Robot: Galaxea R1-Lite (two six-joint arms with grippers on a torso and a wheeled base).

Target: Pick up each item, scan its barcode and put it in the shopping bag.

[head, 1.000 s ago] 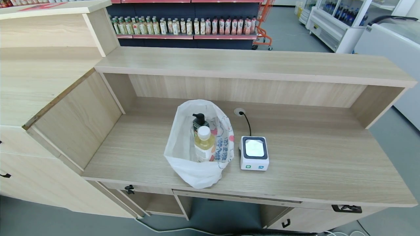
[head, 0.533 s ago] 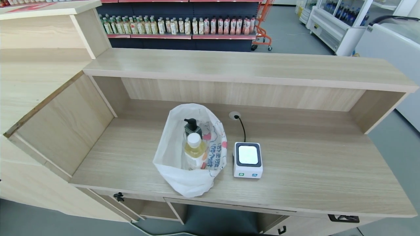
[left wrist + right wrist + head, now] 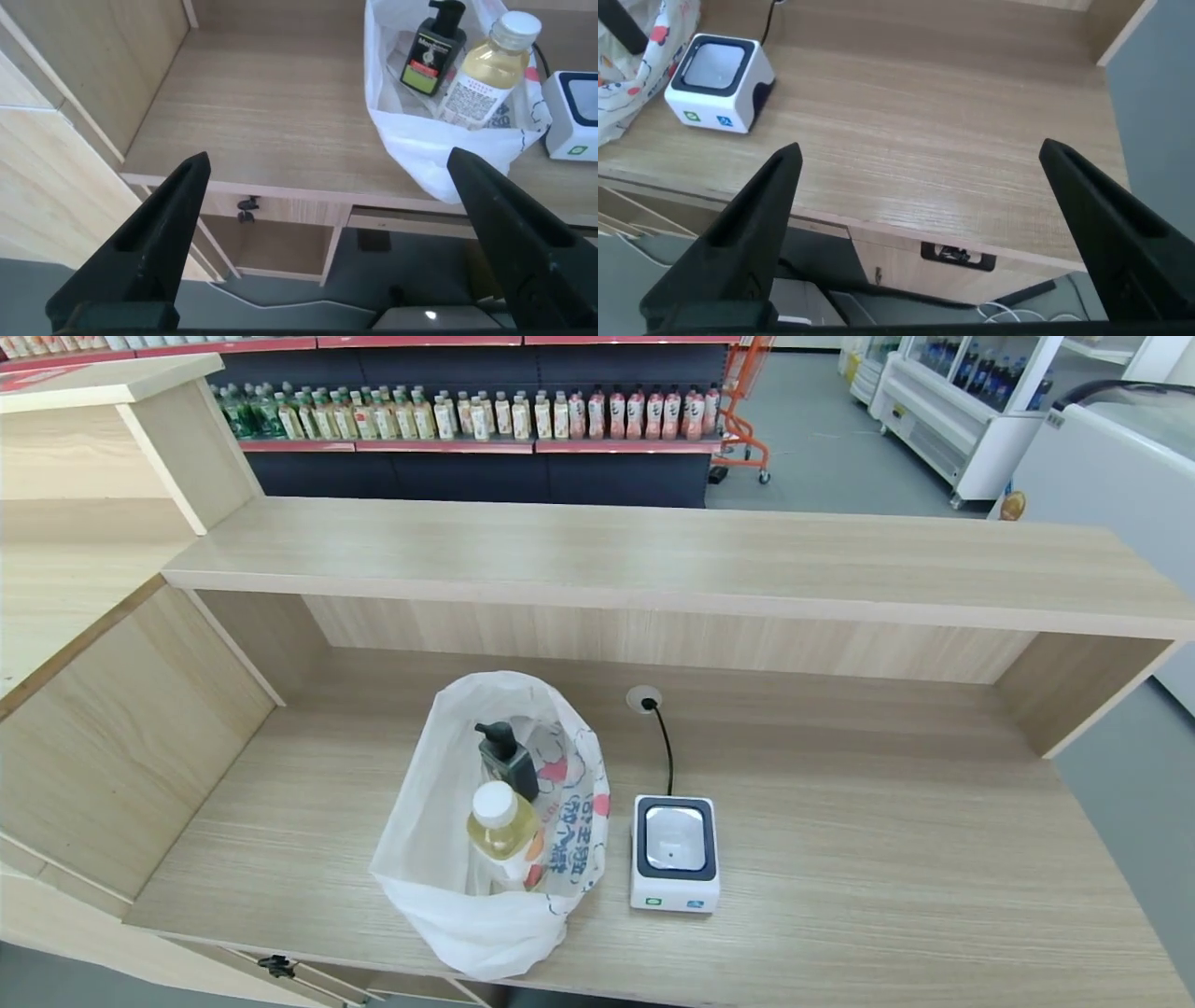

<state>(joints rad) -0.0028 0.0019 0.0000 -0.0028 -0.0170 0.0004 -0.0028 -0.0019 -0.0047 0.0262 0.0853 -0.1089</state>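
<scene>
Standing on the wooden counter is one white shopping bag with its mouth open. Inside it I count two items. One is a dark pump bottle toward the back. The other is a bottle of yellow drink with a white cap just in front of it, so close that I cannot tell whether they touch. Both are upright or nearly so. Just beside the bag, on the robot's right of it, sits one small white barcode scanner with its dark-framed window facing up. A single black cable runs from the scanner's back to a round hole in the counter. There are two grippers, both held back from the counter's front edge. The left gripper has its two black fingers spread wide with nothing between them, and the bag lies ahead of it and off to its right. The right gripper is spread just as wide and holds nothing, facing the stretch of counter to the right of the scanner.
</scene>
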